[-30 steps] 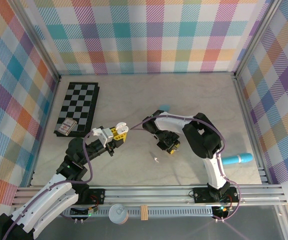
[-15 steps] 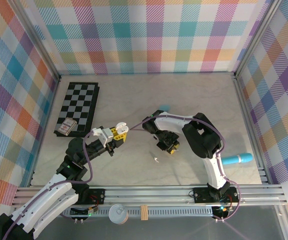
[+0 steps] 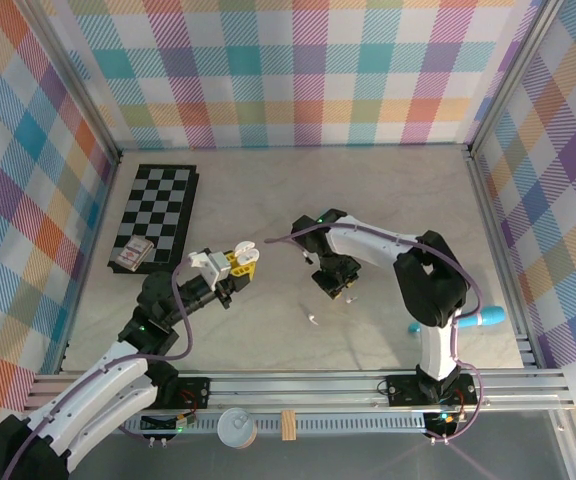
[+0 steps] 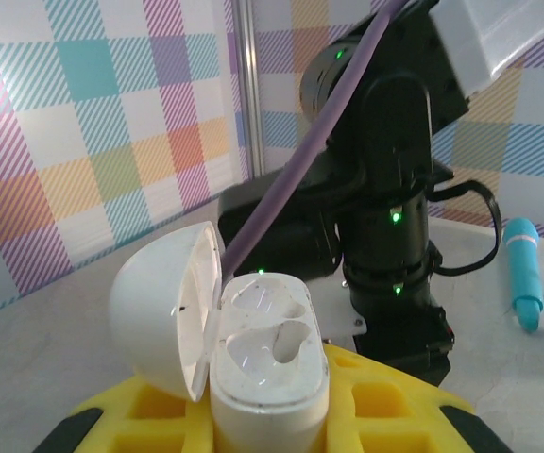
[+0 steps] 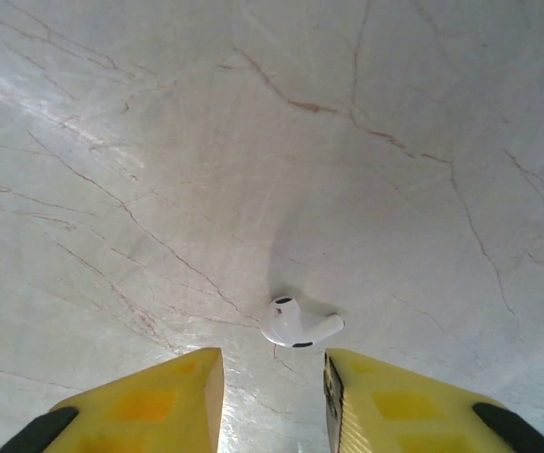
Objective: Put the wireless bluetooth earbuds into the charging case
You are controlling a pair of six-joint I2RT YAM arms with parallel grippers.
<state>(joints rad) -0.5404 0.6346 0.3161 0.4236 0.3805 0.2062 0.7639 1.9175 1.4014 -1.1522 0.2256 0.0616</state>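
Observation:
A white charging case (image 4: pixel 267 354) stands upright in my left gripper (image 4: pixel 270 420), which is shut on it. Its lid is hinged open to the left and both sockets are empty. From above, the left gripper (image 3: pixel 230 263) holds the case left of centre. My right gripper (image 5: pixel 274 392) is open and points down at the table, its yellow fingers (image 5: pixel 163 396) either side of a white earbud (image 5: pixel 298 324) lying just beyond their tips. The right gripper (image 3: pixel 335 285) hangs at mid-table in the top view. A second small white earbud (image 3: pixel 313 320) lies loose just below it.
A long turquoise tube (image 3: pixel 480 317) lies at the right by the frame rail, seen also as the tube (image 4: pixel 522 274) from the left wrist. A black-and-white chessboard (image 3: pixel 158 205) with a small box (image 3: pixel 133 255) sits at far left. The right arm (image 4: pixel 385 189) stands close behind the case.
The right arm's elbow swung out to the right and its gripper shifted slightly up the table. The left gripper with the case barely moved.

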